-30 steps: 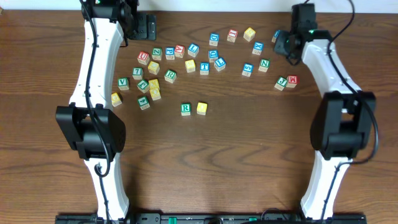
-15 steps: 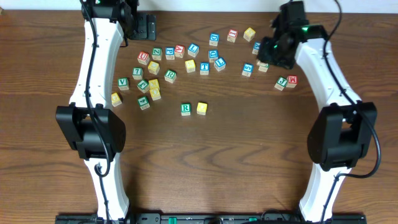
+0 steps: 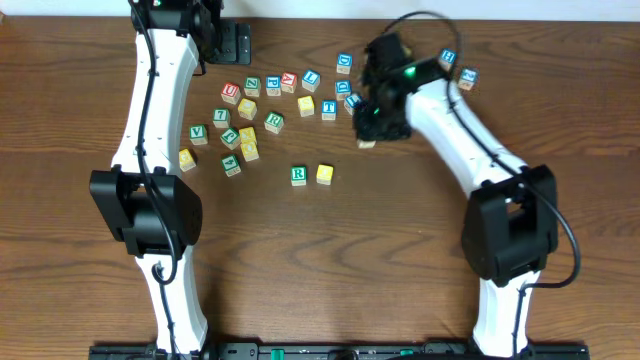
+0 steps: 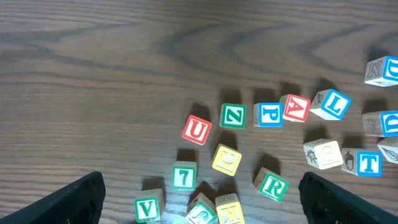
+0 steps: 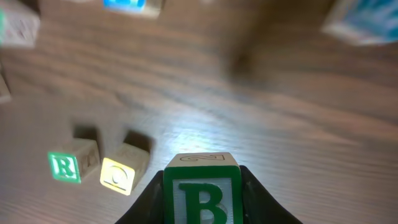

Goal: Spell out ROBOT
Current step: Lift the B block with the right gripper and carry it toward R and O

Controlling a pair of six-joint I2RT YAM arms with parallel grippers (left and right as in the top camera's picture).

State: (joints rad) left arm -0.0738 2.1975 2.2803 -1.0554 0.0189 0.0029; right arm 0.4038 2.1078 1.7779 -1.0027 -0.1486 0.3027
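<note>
My right gripper [image 5: 202, 202] is shut on a cube with a green-printed B [image 5: 202, 194] and holds it above the table. In the overhead view this gripper [image 3: 372, 128] hangs right of and behind the row. That row is the green R cube [image 3: 298, 175] [image 5: 64, 167] with a yellow-faced cube [image 3: 325, 174] [image 5: 118, 175] a small gap to its right. The blue T cube [image 3: 329, 109] [image 4: 369, 163] lies in the scattered group. Another yellow-faced cube [image 4: 226, 159] lies there too. My left gripper [image 4: 200, 208] [image 3: 233, 42] is open over the back left cubes, holding nothing.
Several loose letter cubes lie scattered across the back of the table, among them red U [image 4: 196, 130], green Z [image 4: 232, 116], blue P [image 4: 269, 114] and red A [image 4: 296, 108]. Two more cubes [image 3: 458, 66] sit at the back right. Bare wood stretches in front of the R cube.
My right arm has swung left from the back right corner towards the middle of the table, carrying the B cube. The left arm has not moved.
</note>
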